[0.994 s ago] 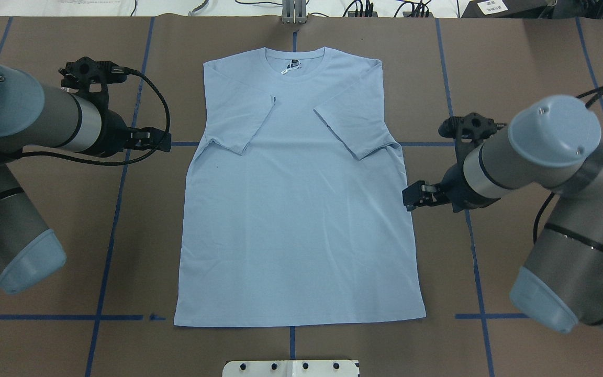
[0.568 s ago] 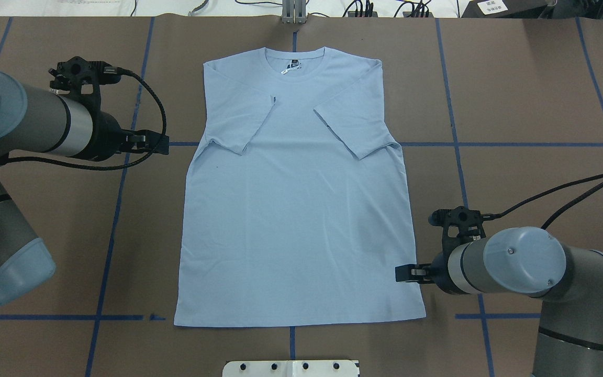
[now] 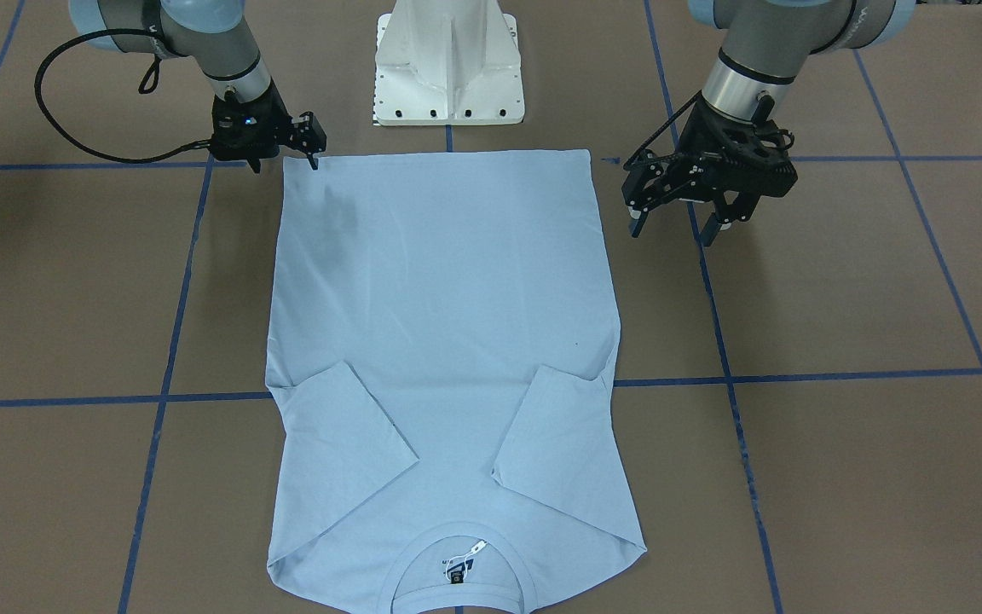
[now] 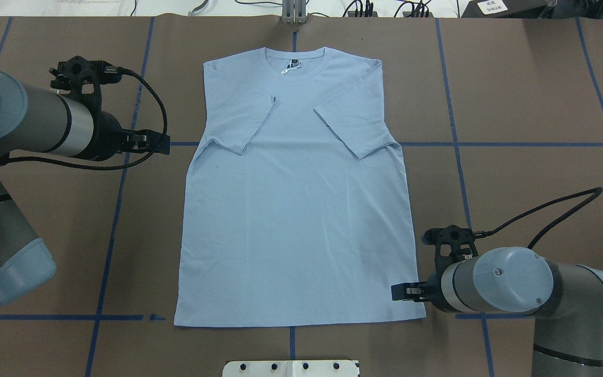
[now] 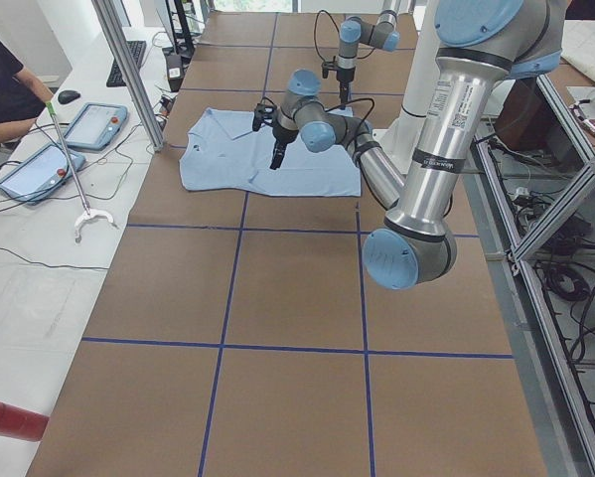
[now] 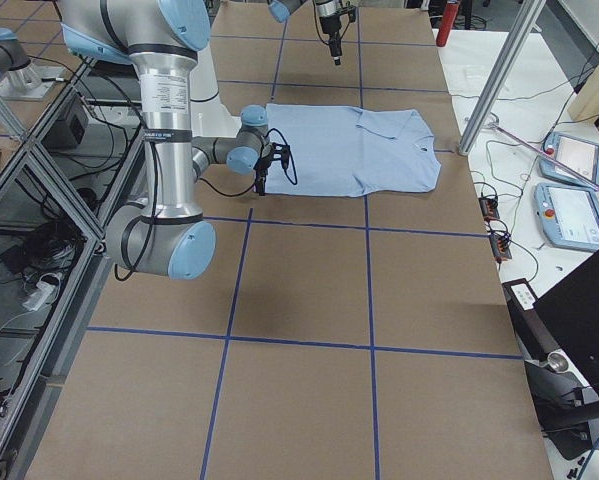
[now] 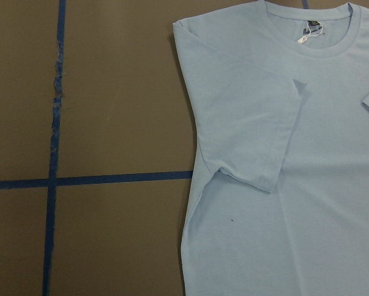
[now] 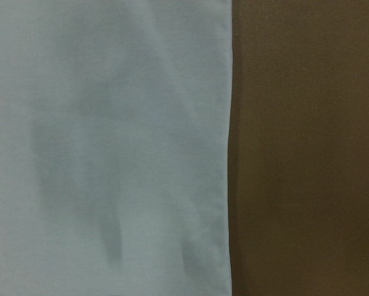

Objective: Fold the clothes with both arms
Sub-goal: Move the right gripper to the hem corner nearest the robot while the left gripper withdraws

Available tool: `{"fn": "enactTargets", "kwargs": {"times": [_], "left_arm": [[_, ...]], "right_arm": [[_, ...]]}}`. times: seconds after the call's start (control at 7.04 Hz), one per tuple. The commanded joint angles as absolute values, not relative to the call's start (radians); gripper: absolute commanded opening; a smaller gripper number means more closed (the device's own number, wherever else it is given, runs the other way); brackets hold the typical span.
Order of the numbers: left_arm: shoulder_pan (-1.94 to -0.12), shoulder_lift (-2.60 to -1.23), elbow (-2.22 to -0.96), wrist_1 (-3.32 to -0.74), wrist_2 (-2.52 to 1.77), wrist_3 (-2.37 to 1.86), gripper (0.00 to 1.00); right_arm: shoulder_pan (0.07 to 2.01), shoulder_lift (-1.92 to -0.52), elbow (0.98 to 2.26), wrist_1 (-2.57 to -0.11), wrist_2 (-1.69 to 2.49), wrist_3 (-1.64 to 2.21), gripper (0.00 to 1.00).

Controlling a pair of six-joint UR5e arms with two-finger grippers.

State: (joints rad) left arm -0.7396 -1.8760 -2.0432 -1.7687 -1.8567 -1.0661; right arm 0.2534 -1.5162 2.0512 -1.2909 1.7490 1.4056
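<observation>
t-shirt (image 3: 440, 281) flat on the desk (image 3: 840, 298), sleeves folded in
my right pincer (image 3: 286, 160), fingers apart, at a hem corner; my left pincer (image 3: 672, 228), also apart, hangs beside the opposite edge.

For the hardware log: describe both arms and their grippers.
The left arm and right arm are round grey-metal tubes with light blue joint caps. The left gripper and right gripper are black, two-fingered. A black cable loops to each wrist.

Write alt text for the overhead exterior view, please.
A light blue T-shirt lies flat on a brown table, both sleeves folded inward. The right arm holds its jaws at the shirt's bottom right corner; the left arm hovers beside the left sleeve.
</observation>
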Motion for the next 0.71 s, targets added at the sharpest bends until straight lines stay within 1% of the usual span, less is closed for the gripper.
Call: {"fn": "enactTargets", "kwargs": {"times": [0.0,0.14,0.28,0.57], "left_arm": [[-0.739,-1.878,-2.043,-1.769,-1.858,-1.066,1.00],[-0.739,-1.878,-2.043,-1.769,-1.858,-1.066,1.00],[-0.739,-1.879,-2.043,-1.769,-1.858,-1.066,1.00],[-0.739,-1.881,-2.042,-1.769,-1.858,-1.066,1.00]], "right_arm": [[0.232,-1.509,2.033,-1.290,1.744,1.428,1.00],[0.226,-1.508,2.031,-1.290,1.747,1.428,1.00],[0.222,-1.505,2.031,-1.290,1.750,1.428,0.89],[0.221,-1.505,2.029,-1.290,1.753,1.428,0.45]]}}
